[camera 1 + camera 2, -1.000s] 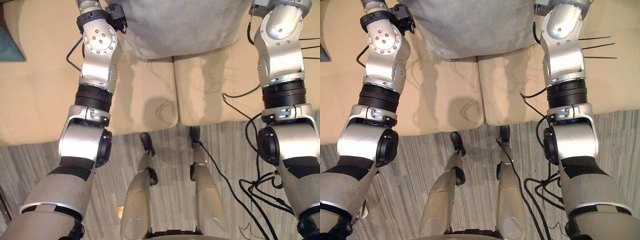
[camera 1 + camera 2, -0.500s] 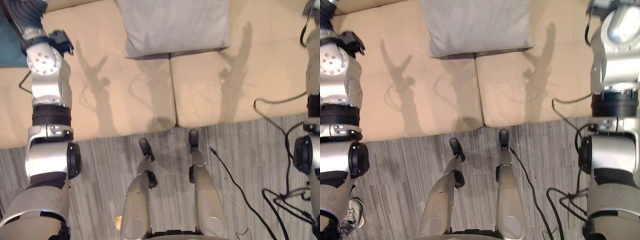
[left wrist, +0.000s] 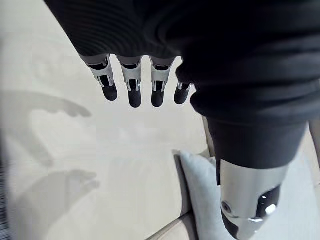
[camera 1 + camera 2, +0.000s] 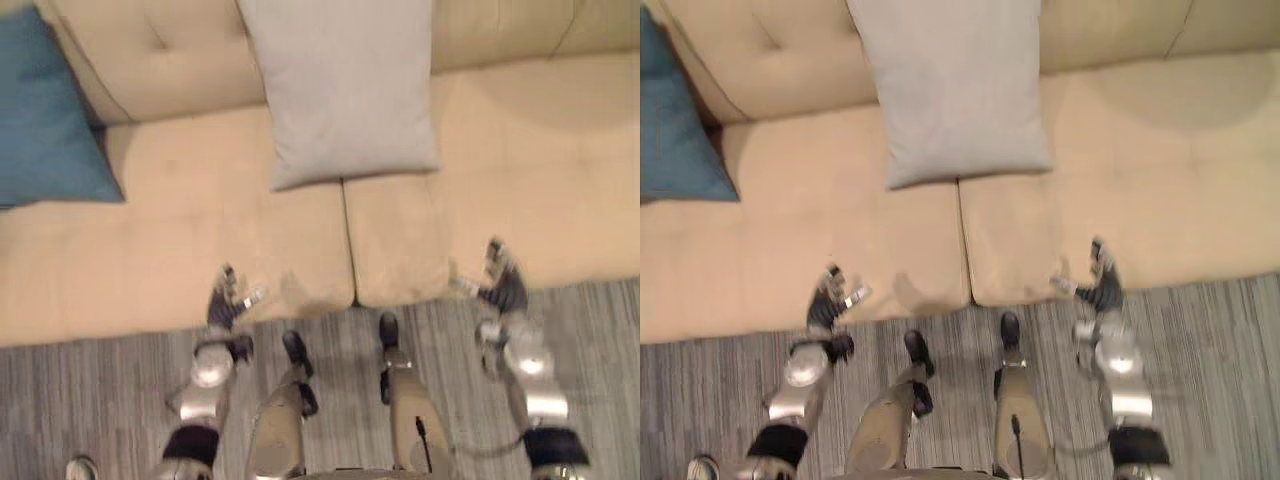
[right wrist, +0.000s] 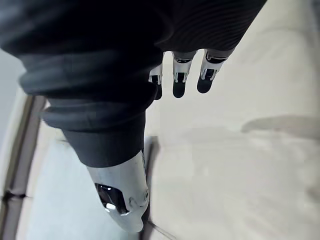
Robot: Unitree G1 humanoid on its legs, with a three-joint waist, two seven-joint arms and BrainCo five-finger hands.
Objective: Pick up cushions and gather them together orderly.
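While looking down on the beige sofa (image 4: 180,230), seeing two cushions on it, well apart. Centre: grey cushion (image 4: 345,90), propped against the backrest (image 4: 170,50), lower edge sitting across the seam (image 4: 348,240) between the two seat pads. Far left: teal cushion (image 4: 45,120), also leaning on the backrest, one corner pointing down onto the left seat pad, partly cut off at the edge. Not touching each other; bare seat between them.

Low at the front edge of the left seat pad, left of the seam: left hand (image 4: 225,308). Fingers (image 3: 130,87) straight and side by side per own wrist cam, thumb out to the side; wide, holding nothing. Pale seat fabric past the fingertips, a corner of the grey cushion further off.

Mirrored at the front edge of the right seat pad, right of the seam: right hand (image 4: 503,288). Fingers (image 5: 179,82) straight too, thumb splayed toward the middle; wide, nothing in it.

Neither hand touching either cushion; both well short of the grey one. Fingertips do not rest on the seat edge but hang over it.

In front of the sofa: grey striped carpet (image 4: 100,400). Toe of a person's shoe (image 4: 78,467) at the lower left, on the carpet.
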